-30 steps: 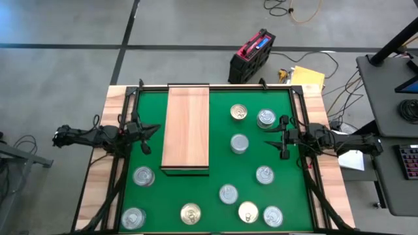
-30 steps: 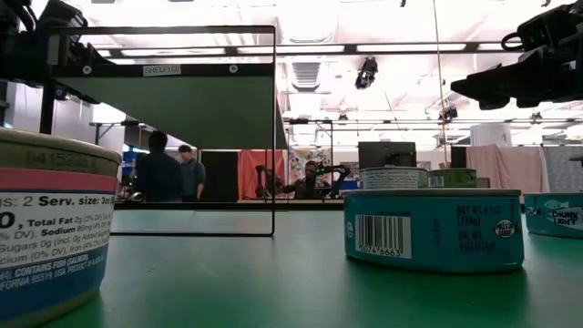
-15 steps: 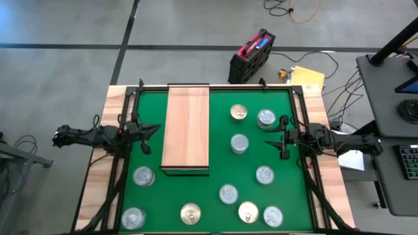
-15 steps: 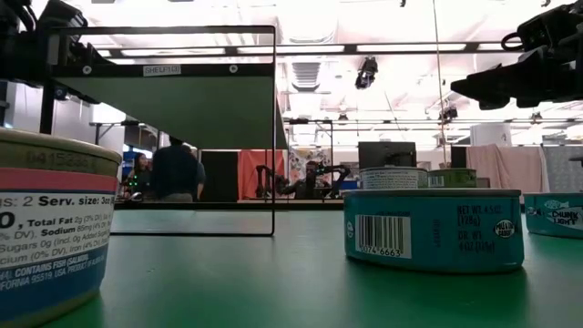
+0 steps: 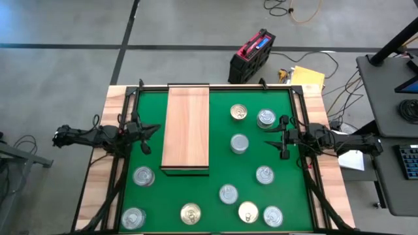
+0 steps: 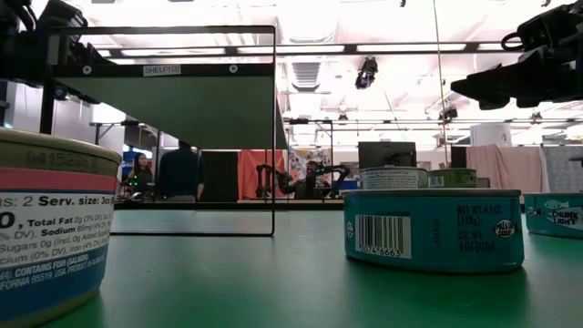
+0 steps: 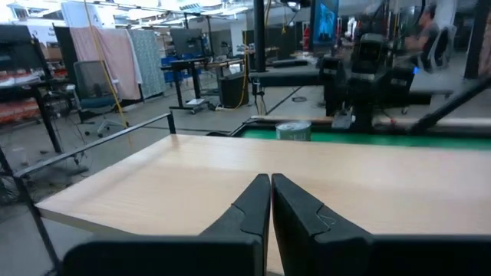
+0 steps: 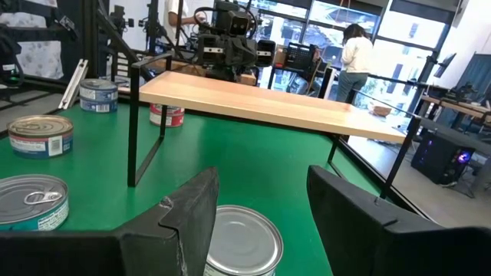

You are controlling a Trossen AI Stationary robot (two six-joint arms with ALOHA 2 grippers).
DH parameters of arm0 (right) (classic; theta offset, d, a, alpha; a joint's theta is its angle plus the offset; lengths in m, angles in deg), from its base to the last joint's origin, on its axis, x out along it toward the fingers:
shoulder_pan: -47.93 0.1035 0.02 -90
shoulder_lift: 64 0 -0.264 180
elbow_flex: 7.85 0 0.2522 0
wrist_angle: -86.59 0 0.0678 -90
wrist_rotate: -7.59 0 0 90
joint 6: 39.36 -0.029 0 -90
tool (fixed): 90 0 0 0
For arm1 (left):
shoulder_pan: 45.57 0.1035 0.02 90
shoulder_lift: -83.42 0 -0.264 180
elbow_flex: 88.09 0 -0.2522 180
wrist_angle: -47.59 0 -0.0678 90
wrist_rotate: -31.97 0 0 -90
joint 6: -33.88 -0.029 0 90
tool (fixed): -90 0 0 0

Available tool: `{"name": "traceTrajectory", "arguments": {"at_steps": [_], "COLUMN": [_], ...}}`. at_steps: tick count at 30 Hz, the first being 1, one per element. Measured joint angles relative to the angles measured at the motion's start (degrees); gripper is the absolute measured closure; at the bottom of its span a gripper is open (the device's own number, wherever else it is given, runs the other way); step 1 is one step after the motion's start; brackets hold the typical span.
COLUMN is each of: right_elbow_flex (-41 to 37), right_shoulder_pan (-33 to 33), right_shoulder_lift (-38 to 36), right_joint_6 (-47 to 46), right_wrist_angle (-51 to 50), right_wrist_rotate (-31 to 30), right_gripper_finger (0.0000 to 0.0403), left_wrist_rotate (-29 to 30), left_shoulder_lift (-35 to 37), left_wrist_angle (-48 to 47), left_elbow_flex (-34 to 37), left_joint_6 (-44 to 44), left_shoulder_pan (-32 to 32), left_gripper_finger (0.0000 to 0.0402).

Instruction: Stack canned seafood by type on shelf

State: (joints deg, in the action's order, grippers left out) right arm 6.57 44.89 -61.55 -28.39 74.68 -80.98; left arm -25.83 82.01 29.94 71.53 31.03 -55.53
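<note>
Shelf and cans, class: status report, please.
Left gripper shut, right gripper open, both empty. Shelf bare. Cans all on mat. Nothing blocking.

tins [image 5: 240, 143] scattered beside bare shelf [image 5: 187, 127]

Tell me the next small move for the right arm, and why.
Probably lower the right gripper onto the silver-lidded can just ahead of it. Its jaws stand open and empty, the right wrist view shows that can between the fingers, and the shelf holds no cans yet. The left gripper waits shut at the shelf's edge.
</note>
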Motion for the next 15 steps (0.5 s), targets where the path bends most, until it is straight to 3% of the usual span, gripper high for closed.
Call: {"name": "traceTrajectory", "arguments": {"at_steps": [6, 15], "right_elbow_flex": [0.0, 0.0], "right_shoulder_pan": [0.0, 0.0], "right_shoulder_lift": [0.0, 0.4], "right_joint_6": [0.6, -14.4], "right_wrist_angle": [0.2, 7.9], "right_wrist_rotate": [0.0, -0.8], "right_gripper_finger": [0.0211, 0.0211], "left_wrist_rotate": [-1.6, -1.4], "left_shoulder_lift": [0.0, 0.0], "left_wrist_angle": [8.2, 11.9], "left_elbow_flex": [0.0, 0.0], "left_joint_6": [23.9, 25.4], "left_shoulder_pan": [0.0, 0.0], "left_gripper_finger": [0.0402, 0.0402]}}
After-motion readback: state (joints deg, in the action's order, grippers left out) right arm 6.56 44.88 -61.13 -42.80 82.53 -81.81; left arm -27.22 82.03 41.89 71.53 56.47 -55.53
